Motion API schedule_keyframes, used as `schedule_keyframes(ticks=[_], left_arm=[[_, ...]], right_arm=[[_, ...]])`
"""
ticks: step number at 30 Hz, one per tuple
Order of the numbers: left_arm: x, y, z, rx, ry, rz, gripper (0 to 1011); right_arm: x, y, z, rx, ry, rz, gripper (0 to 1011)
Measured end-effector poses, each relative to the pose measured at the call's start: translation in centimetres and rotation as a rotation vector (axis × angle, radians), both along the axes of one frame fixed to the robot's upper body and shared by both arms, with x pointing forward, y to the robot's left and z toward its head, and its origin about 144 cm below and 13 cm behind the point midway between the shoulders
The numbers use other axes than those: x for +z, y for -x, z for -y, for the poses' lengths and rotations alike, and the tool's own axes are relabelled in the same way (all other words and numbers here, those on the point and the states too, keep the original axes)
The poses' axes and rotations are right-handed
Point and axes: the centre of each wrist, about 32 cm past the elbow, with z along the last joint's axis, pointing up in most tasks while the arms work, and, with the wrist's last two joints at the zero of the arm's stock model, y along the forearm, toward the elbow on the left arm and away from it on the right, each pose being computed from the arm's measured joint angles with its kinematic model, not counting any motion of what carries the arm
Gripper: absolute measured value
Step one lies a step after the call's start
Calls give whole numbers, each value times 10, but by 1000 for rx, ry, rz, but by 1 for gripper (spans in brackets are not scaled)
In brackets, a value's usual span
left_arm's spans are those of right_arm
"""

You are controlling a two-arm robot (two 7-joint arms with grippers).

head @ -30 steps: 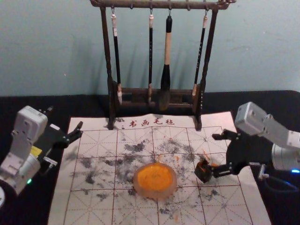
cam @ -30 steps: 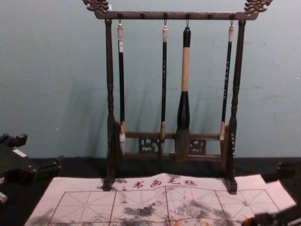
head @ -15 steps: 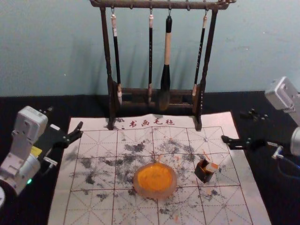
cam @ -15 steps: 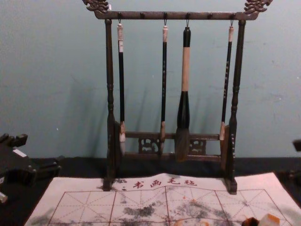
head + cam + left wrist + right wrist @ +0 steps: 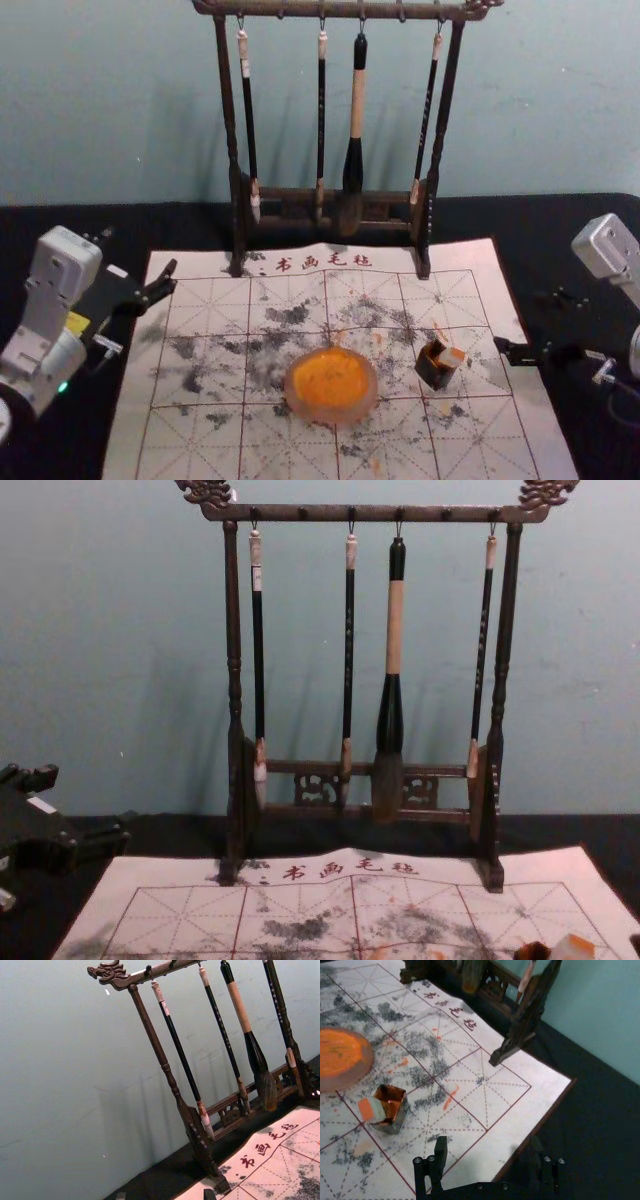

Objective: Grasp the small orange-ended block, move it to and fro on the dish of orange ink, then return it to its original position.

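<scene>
I have my right gripper [image 5: 535, 322] out by the right edge of the printed mat [image 5: 515, 440], apart from the small orange-ended block [image 5: 453, 356]. My jaws there stand wide apart, one on each side of a broad gap, and I have nothing between them. The block sits tilted in the mouth of a small, dark, square holder [image 5: 436, 374], its pale body reaching inside and its orange end poking out over the rim. The holder rests on the mat, between me and the dish of orange ink [image 5: 331, 412], near the dish but not touching it. The dish lies flat on the mat, to the left of the holder. My left gripper [image 5: 138, 255] is parked by the mat's left edge, its jaws also spread and gripping nothing. At the mat's far side stands a dark wooden rack [image 5: 228, 110] with four brushes [image 5: 357, 110] hanging tips down.
</scene>
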Motion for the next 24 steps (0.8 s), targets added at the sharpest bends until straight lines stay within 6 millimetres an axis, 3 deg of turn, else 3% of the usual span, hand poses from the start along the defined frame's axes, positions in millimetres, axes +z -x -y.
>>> schedule_keyframes(ticks=[24], left_arm=[[0,0,0,0,0,0,1001]], right_arm=[[-3,-1,3,-16,-7,-13,1000]])
